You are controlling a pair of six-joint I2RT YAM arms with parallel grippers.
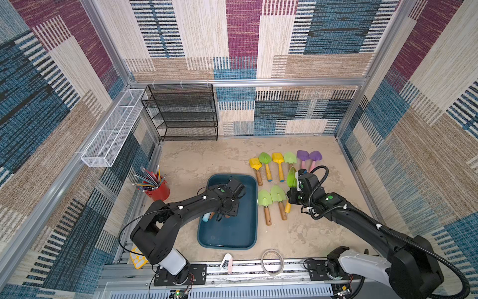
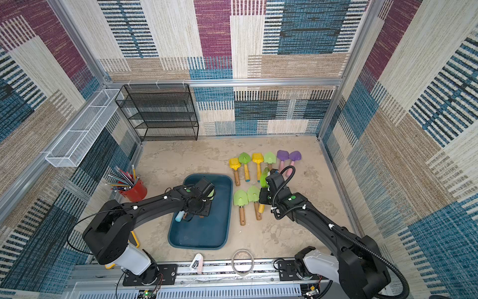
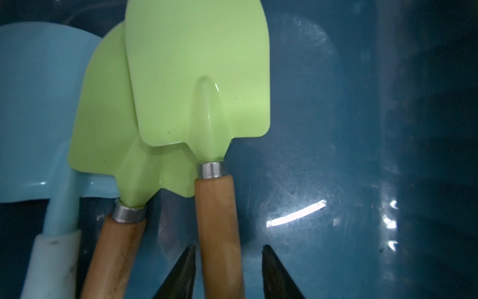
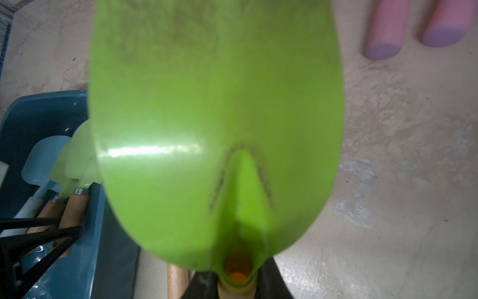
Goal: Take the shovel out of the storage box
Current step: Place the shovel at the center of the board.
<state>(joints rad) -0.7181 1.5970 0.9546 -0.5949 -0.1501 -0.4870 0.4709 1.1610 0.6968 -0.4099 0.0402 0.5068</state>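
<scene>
- Inside the box [image 1: 232, 233], three shovels lie side by side: a blue shovel [image 3: 38, 103], a pale shovel [image 3: 103, 116], and a top shovel [image 3: 201, 77] partly over it.
- The left tool [image 3: 229, 247] is down in the box, fingers on both sides of the top shovel's wood handle, a gap on one side, not squeezing.
- The right tool [image 4: 236, 282] is clenched on a bright shovel [image 4: 214, 116], over the counter [image 1: 207, 160], beside the box.

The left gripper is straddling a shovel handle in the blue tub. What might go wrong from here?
1. The blade of the upper light green shovel overlaps the second light green shovel; when the left gripper lifts, it may drag that one along.
2. The right gripper holds a bright green shovel close to the laid-out shovels; lowering it might bump them.
</scene>
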